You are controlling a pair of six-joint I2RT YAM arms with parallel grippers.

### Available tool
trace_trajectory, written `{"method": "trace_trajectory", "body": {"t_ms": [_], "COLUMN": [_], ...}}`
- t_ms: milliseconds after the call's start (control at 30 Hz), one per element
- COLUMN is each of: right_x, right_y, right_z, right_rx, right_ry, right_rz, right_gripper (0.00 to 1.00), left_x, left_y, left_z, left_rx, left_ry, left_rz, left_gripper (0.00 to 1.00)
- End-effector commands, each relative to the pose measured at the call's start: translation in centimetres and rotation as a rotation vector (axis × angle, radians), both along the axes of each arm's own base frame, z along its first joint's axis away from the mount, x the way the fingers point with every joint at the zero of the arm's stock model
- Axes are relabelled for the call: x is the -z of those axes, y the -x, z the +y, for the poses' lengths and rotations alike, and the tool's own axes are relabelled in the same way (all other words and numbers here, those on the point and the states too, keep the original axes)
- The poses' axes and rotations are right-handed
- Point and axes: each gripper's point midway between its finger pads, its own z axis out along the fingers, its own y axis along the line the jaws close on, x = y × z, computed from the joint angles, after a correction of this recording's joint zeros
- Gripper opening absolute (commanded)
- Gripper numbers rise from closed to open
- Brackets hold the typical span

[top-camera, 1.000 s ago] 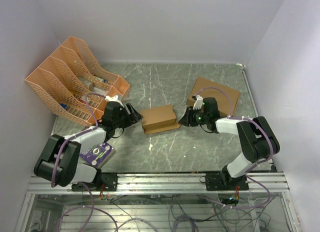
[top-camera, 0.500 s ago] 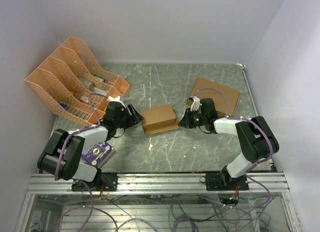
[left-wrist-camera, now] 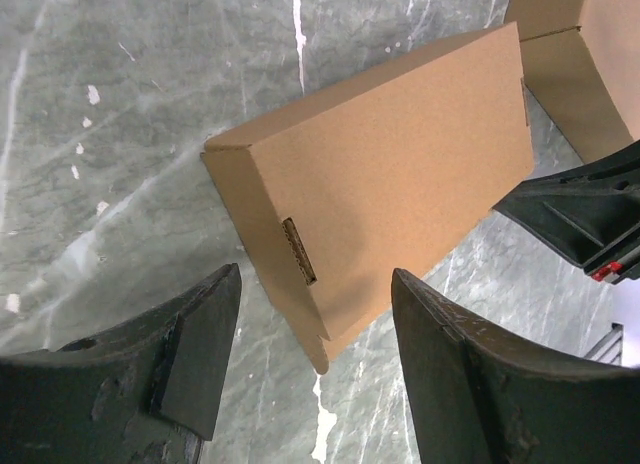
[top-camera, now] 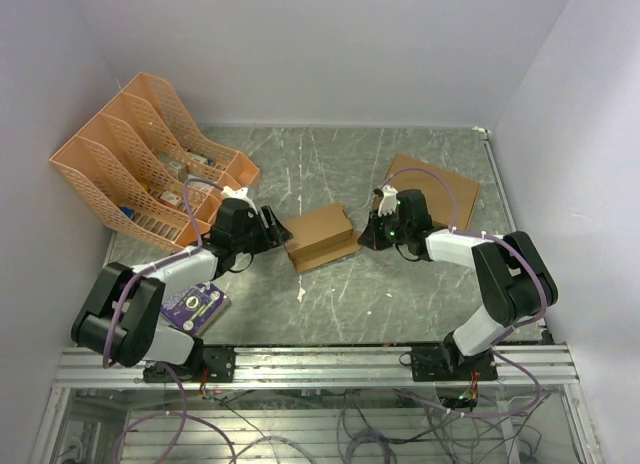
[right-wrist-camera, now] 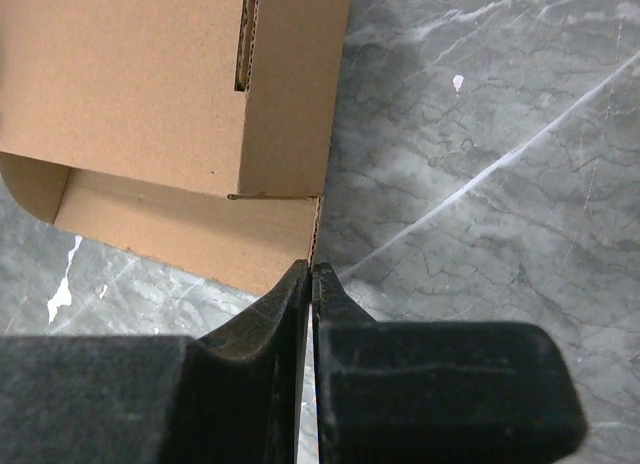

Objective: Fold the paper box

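Observation:
The paper box is a small narrow brown cardboard box lying on the marble table between my two arms. It also shows in the left wrist view, with a slot in its near end face and a flap corner pointing toward the camera. My left gripper is open, its fingers on either side of the box's left end corner without touching it. My right gripper is shut, and its tips touch the edge of the box's lower flap at the right end.
A larger flat brown cardboard box lies behind my right arm and shows at the top right of the left wrist view. Orange mesh file racks stand at the back left. A purple packet lies by my left arm's base.
Both grippers have closed in on the box. The right gripper moved left and back against its right end, and the box turned slightly, its right end shifting away.

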Motion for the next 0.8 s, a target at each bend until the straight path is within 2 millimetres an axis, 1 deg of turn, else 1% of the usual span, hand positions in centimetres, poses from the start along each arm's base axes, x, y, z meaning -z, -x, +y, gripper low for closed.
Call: {"method": "trace_trajectory", "body": {"t_ms": [0, 33, 100, 133, 167, 200, 233, 333, 367, 467, 500, 567, 667, 767], "right_x": [-0.1, 0.0, 0.0, 0.0, 0.0, 0.0, 0.1, 0.4, 0.5, 0.4, 0.3, 0.1, -0.2, -0.3], "right_y": [-0.5, -0.6, -0.6, -0.7, -0.9, -1.0, -1.1, -1.2, -1.2, -1.3, -1.4, -1.5, -1.6, -1.7], "right_z": [0.1, 0.1, 0.1, 0.1, 0.1, 0.2, 0.2, 0.2, 0.3, 0.3, 0.3, 0.2, 0.3, 0.5], "right_rx": [0.001, 0.001, -0.002, -0.001, -0.002, -0.002, -0.002, -0.005, -0.006, -0.011, -0.01, -0.01, -0.015, -0.027], "right_ry": [0.018, 0.02, 0.024, 0.025, 0.026, 0.028, 0.03, 0.038, 0.04, 0.041, 0.041, 0.045, 0.048, 0.053], "right_rz": [-0.001, 0.0, -0.002, -0.001, -0.001, 0.004, 0.01, 0.027, 0.03, 0.029, 0.024, 0.016, 0.002, -0.005], "right_gripper": [0.05, 0.05, 0.05, 0.05, 0.05, 0.05, 0.05, 0.05, 0.05, 0.05, 0.06, 0.06, 0.07, 0.08], "left_x": [-2.7, -3.4, -5.5, -6.9, -7.7, -8.2, -8.2, -6.8, -5.5, -4.3, -4.2, -3.9, -3.4, -2.3], "left_y": [-0.9, -0.9, -1.6, -2.3, -2.9, -3.5, -4.3, -6.3, -6.8, -8.1, -8.5, -8.9, -8.9, -8.7], "left_z": [1.8, 2.4, 3.1, 3.1, 2.9, 2.8, 2.6, 1.1, 0.4, -1.1, -1.7, -2.5, -3.4, -3.3], "left_rx": [0.026, 0.035, 0.064, 0.075, 0.088, 0.099, 0.113, 0.182, 0.219, 0.277, 0.296, 0.328, 0.368, 0.388], "left_ry": [-0.168, -0.211, -0.29, -0.313, -0.329, -0.347, -0.365, -0.391, -0.389, -0.371, -0.362, -0.345, -0.315, -0.337], "left_rz": [-0.126, -0.153, -0.234, -0.28, -0.311, -0.326, -0.324, -0.274, -0.248, -0.25, -0.256, -0.255, -0.253, -0.216], "left_gripper": [0.73, 0.73, 0.74, 0.76, 0.77, 0.78, 0.79, 0.79, 0.79, 0.79, 0.79, 0.79, 0.79, 0.79]}}
